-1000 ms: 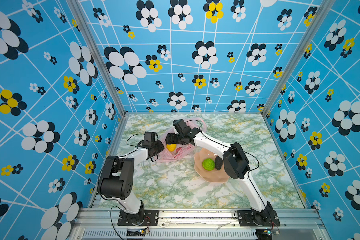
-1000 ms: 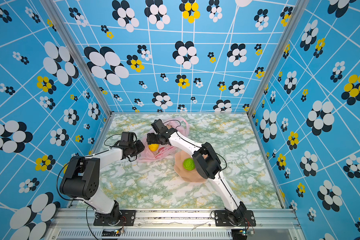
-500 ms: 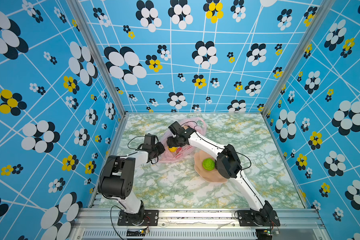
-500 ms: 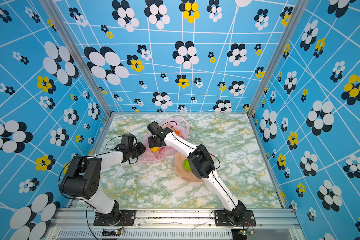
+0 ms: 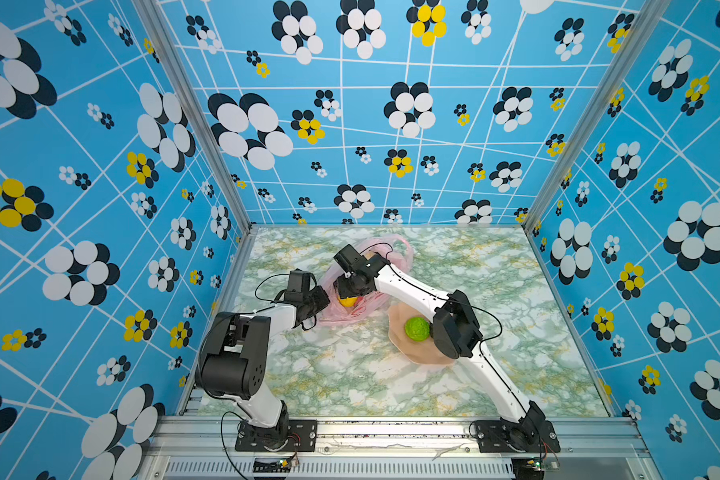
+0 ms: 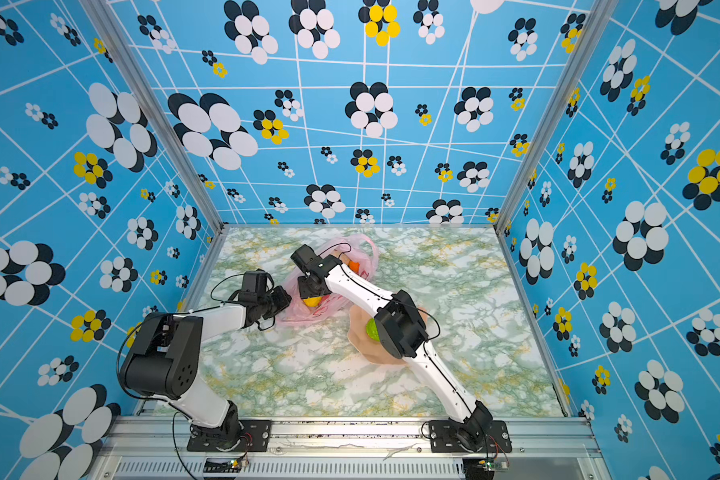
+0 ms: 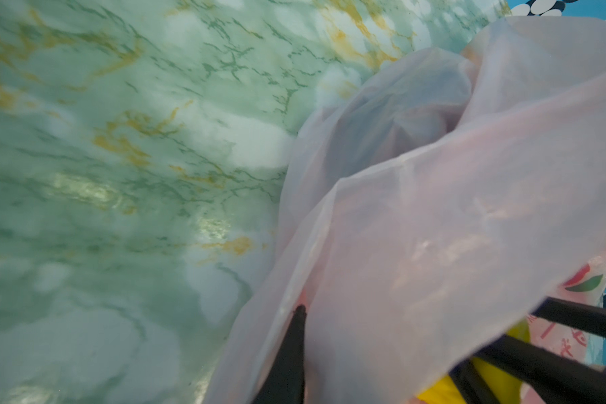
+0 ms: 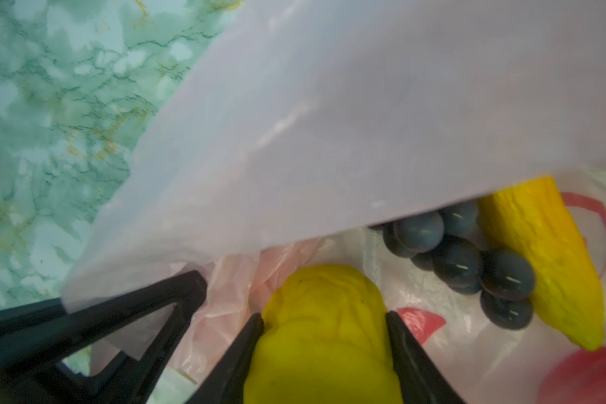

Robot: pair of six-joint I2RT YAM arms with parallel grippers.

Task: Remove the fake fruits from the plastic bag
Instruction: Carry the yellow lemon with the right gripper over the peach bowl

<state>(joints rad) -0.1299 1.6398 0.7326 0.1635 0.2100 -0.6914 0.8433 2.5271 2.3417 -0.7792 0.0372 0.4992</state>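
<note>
Both top views showed the left gripper point(image 5: 323, 296) pinching the bag point(image 5: 400, 251) rim up; beside it, inside the bag, the right gripper point(image 8: 324, 323) clamped a yellow fruit point(image 8: 322, 360) — grapes point(image 8: 469, 266) just past its tips. Pulling-out step — next likely called for a lift clear of the bag.

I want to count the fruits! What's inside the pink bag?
Inside the plastic bag: a lumpy yellow fruit, black grapes and a long, bumpy yellow one. Something orange also shows deeper in.

Both top views high, downward over the table point(image 5: 350, 382) — wrist views close-up on the plastic bag point(image 7: 434, 210).
</note>
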